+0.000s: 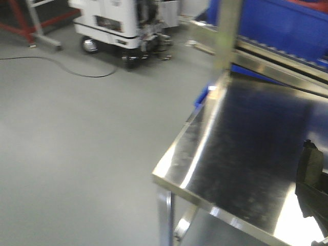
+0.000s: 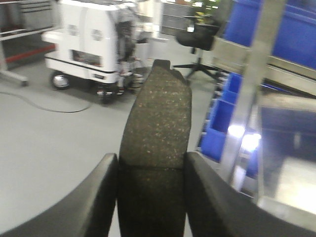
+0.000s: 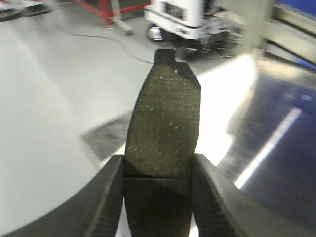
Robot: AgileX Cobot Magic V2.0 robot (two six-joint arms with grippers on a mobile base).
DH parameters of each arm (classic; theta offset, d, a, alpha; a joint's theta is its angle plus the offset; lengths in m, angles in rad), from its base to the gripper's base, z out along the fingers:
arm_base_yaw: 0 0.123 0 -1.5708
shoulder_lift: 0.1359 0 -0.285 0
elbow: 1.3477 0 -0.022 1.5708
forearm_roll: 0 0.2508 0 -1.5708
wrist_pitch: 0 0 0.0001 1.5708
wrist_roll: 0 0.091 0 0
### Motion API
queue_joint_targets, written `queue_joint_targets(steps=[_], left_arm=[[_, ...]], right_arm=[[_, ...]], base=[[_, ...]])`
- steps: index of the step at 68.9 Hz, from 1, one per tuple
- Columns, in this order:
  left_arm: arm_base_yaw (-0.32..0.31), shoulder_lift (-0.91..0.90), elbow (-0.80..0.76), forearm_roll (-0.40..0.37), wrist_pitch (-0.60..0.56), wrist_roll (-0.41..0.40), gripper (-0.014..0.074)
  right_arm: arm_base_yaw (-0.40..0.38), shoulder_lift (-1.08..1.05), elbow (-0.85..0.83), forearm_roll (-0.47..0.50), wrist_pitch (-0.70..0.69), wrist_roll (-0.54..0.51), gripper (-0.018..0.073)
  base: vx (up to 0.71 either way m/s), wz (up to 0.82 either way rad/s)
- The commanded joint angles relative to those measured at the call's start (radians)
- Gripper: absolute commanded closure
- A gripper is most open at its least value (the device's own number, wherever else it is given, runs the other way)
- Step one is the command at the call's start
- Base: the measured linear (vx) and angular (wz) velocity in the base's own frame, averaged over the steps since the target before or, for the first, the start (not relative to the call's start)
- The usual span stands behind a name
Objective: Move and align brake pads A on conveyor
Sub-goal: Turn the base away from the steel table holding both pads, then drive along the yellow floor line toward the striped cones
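Observation:
My left gripper (image 2: 152,170) is shut on a dark grey brake pad A (image 2: 157,118), which sticks out ahead between the fingers, its end tab at the far end and its thin groove level with the fingertips. In the right wrist view, my right gripper (image 3: 158,170) is shut on another brake pad A (image 3: 163,113) in the same way, held above the corner of a shiny steel table (image 3: 276,128). A dark gripper part (image 1: 311,187) shows at the right edge of the front view. The conveyor is out of view.
The steel table (image 1: 246,143) fills the right of the front view, its corner pointing toward the grey floor (image 1: 77,143). A steel post (image 1: 225,36) and blue bins (image 1: 287,23) stand behind it. A white wheeled machine (image 1: 118,23) and a floor cable (image 1: 61,64) lie at the far left.

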Motion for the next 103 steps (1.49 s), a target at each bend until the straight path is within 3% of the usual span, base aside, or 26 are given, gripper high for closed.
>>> queue_joint_targets(steps=[1, 103], left_arm=[[-0.001, 0.009, -0.029, -0.006, -0.103, -0.001, 0.0498], [-0.001, 0.009, -0.029, -0.006, -0.103, -0.001, 0.0498]], right_arm=[[-0.001, 0.003, -0.031, -0.014, -0.093, 0.001, 0.0503], [-0.001, 0.003, -0.031, -0.014, -0.091, 0.001, 0.0504]], base=[[-0.06, 0.83], [0.07, 0.61]])
